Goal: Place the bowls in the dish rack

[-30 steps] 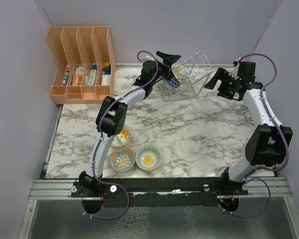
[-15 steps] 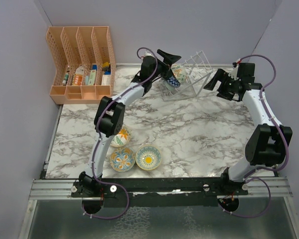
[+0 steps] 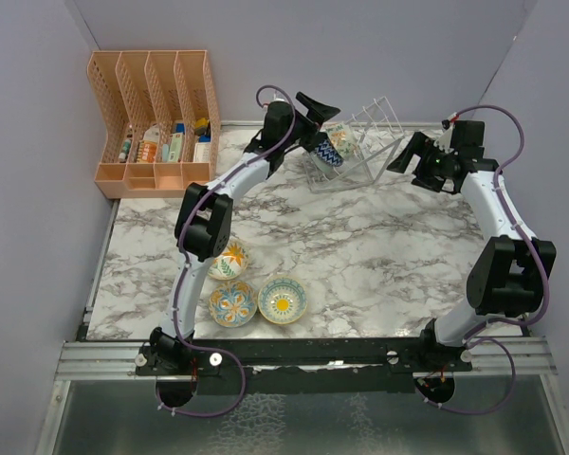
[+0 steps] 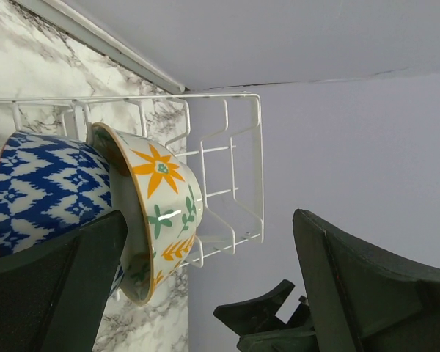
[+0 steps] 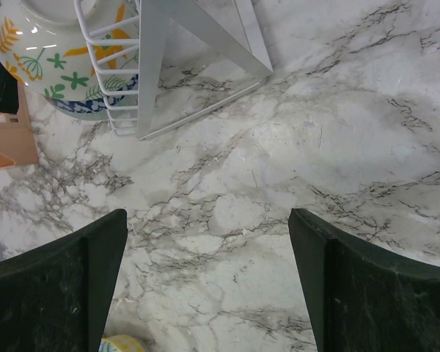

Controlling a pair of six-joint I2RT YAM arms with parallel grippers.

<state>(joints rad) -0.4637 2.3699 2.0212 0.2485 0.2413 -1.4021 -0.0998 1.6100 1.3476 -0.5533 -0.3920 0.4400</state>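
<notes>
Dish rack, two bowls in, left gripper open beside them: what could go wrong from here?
The left gripper stands open with one finger close to the flowered bowl; pulling back crooked might hook its rim and tip the dish rack. The left arm also hangs over an unloaded bowl and could bump it.

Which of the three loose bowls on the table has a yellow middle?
The rightmost bowl; its neighbour is blue and orange, the third cream, partly behind the left arm.
</notes>
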